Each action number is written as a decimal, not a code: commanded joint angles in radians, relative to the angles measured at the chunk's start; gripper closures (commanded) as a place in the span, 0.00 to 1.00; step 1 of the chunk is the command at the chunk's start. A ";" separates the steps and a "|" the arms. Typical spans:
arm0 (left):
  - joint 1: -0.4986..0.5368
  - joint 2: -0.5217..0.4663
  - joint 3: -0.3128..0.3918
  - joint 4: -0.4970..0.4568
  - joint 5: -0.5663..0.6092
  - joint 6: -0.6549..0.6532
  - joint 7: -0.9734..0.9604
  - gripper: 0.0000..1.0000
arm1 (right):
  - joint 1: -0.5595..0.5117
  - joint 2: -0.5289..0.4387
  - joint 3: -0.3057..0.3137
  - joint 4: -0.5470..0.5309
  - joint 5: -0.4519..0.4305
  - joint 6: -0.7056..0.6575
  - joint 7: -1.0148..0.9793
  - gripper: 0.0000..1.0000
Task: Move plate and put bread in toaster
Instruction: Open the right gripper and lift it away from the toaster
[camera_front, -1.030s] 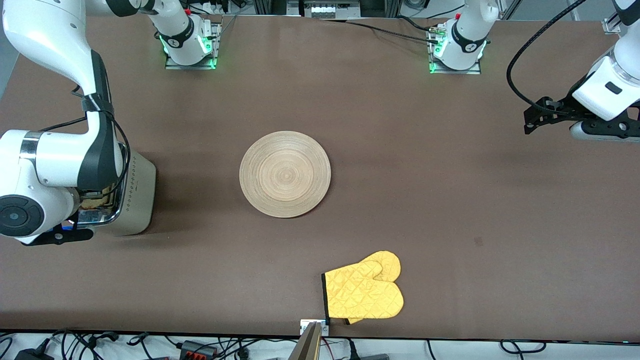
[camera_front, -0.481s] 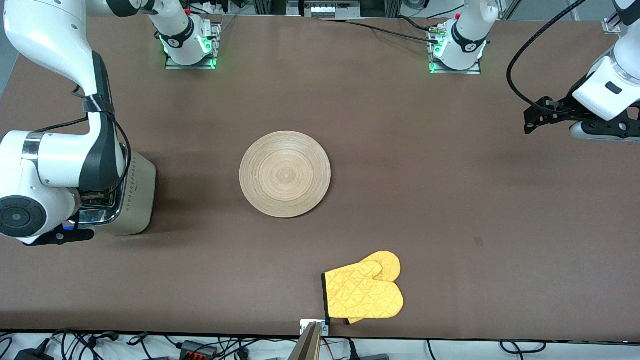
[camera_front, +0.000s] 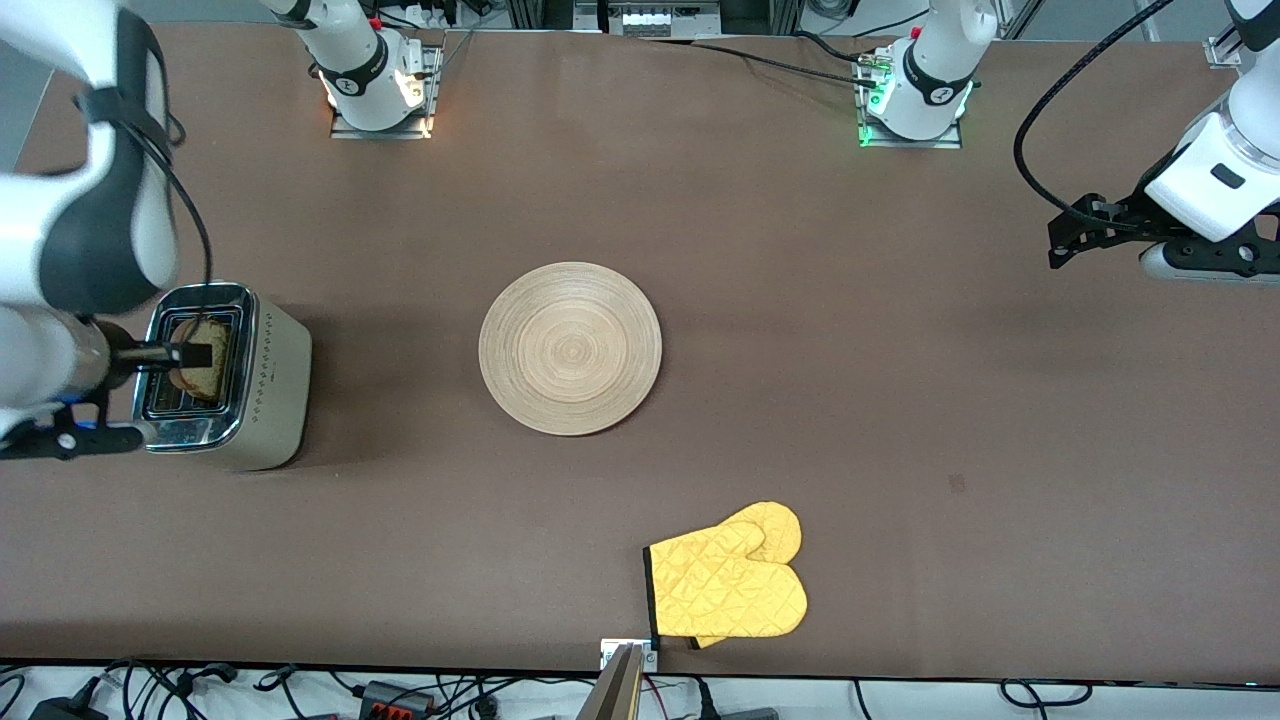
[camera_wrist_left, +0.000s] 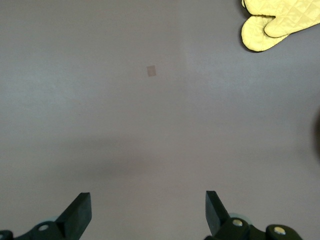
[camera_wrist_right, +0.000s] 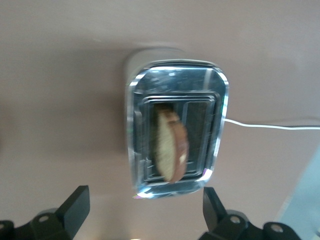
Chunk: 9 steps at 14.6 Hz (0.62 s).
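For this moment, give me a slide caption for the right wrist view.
Open right gripper above the toaster, with the bread standing tilted in one slot.

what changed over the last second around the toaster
The right gripper has let go of the bread and lifted clear of the toaster; the slice now sits in a slot, leaning, its top still poking out. The gripper is open above it. The plate, the yellow oven mitt and the left gripper, waiting open over bare table, stayed as they were.
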 joint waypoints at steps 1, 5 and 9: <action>0.005 -0.007 0.001 -0.002 -0.009 -0.002 0.019 0.00 | -0.041 -0.080 0.001 -0.017 0.119 -0.029 0.005 0.00; 0.005 -0.007 0.001 -0.001 -0.009 -0.002 0.019 0.00 | -0.024 -0.113 0.008 -0.018 0.084 -0.044 0.019 0.00; 0.005 -0.007 0.001 -0.001 -0.009 -0.002 0.019 0.00 | -0.072 -0.112 0.004 -0.020 0.091 -0.073 0.009 0.00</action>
